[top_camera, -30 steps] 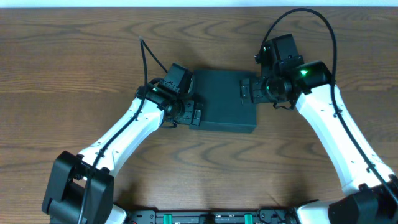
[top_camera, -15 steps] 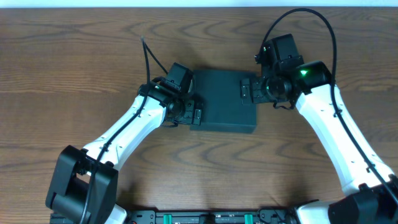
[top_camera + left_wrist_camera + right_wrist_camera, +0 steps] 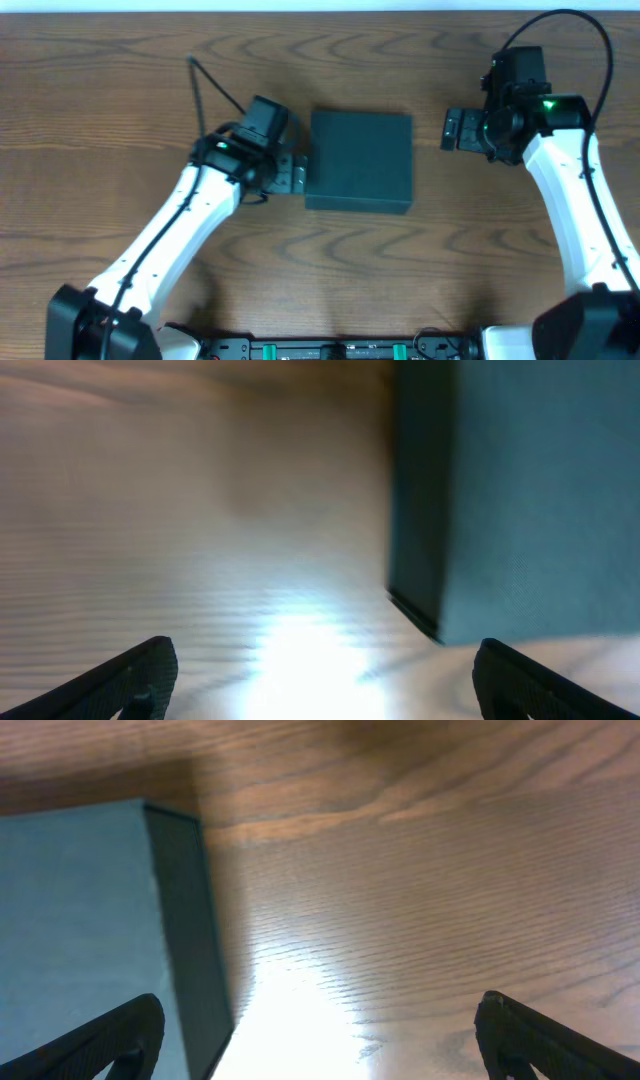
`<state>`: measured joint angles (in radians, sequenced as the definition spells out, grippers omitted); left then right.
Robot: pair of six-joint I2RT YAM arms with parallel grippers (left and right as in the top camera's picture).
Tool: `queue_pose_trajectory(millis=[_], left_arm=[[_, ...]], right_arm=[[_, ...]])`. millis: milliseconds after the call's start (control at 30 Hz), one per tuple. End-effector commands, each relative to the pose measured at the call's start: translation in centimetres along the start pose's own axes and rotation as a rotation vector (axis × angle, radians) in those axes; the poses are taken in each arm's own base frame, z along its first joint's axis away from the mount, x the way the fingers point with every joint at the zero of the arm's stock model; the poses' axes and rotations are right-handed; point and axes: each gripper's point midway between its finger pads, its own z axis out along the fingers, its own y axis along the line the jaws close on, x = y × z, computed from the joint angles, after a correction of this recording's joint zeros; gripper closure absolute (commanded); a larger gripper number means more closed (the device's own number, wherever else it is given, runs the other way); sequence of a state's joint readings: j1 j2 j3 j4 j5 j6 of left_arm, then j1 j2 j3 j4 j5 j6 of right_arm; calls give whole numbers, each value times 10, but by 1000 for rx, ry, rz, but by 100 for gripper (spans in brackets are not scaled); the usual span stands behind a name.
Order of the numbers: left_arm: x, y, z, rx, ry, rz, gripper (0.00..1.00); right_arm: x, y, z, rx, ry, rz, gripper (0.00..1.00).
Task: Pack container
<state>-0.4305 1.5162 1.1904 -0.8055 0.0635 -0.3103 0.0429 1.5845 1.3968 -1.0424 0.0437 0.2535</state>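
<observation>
The container (image 3: 360,160) is a dark green-black square box with its lid closed, lying flat in the middle of the wooden table. My left gripper (image 3: 292,174) is open and empty, just off the box's left side. In the left wrist view the box (image 3: 520,500) fills the upper right and the open fingers (image 3: 320,680) span bare table. My right gripper (image 3: 455,130) is open and empty, a short way right of the box. In the right wrist view the box (image 3: 90,920) is at the left, between and beyond the open fingers (image 3: 320,1035).
The wooden table (image 3: 120,80) runs to a pale edge along the top of the overhead view. A dark rail (image 3: 330,350) lies along the front edge between the two arm bases. No snack packets are in view.
Both grippers have drawn back from the box, the left to the left and the right to the right. The box now lies free with its whole lid showing.
</observation>
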Motion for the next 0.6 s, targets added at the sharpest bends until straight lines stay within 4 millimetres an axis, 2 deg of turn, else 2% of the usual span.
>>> queue_pose_trajectory(millis=[0, 267, 400, 567], left_arm=[[-11, 22, 3, -76, -14, -15, 4], [2, 30, 46, -121, 106, -14, 5], [5, 31, 59, -131, 134, -12, 5], [2, 29, 65, -127, 123, -12, 5]], right_arm=[[7, 3, 24, 16, 69, 8, 1], [17, 14, 78, 15, 180, 35, 1], [16, 21, 91, -15, 194, 37, 1], [18, 34, 100, -47, 202, 8, 1]])
